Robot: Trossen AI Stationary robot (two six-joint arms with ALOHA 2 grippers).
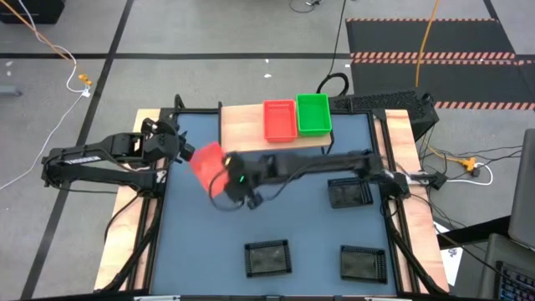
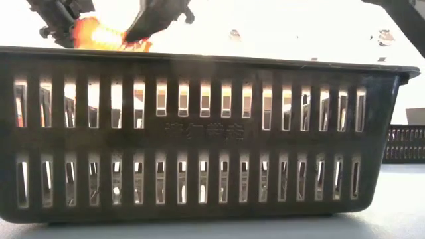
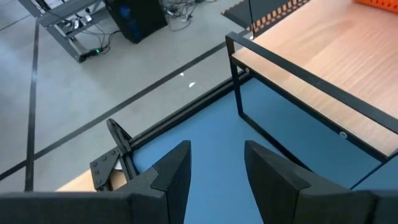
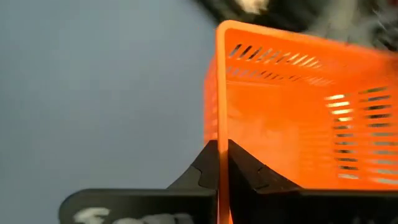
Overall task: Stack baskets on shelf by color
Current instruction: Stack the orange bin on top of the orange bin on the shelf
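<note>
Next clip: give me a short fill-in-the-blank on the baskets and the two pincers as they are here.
1. The right pincer is shut on the rim of a ____ basket.
2. On the shelf, a red basket sits beside a ____ one.
3. ____ black baskets lie on the tabletop.
4. The left pincer is open and holds ____.

Missing words: red; green; three; nothing

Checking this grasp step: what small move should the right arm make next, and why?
Probably carry the red basket toward the shelf. The right end effector is shut on its rim, lifted, and another red basket already sits on the shelf to stack onto.
</note>
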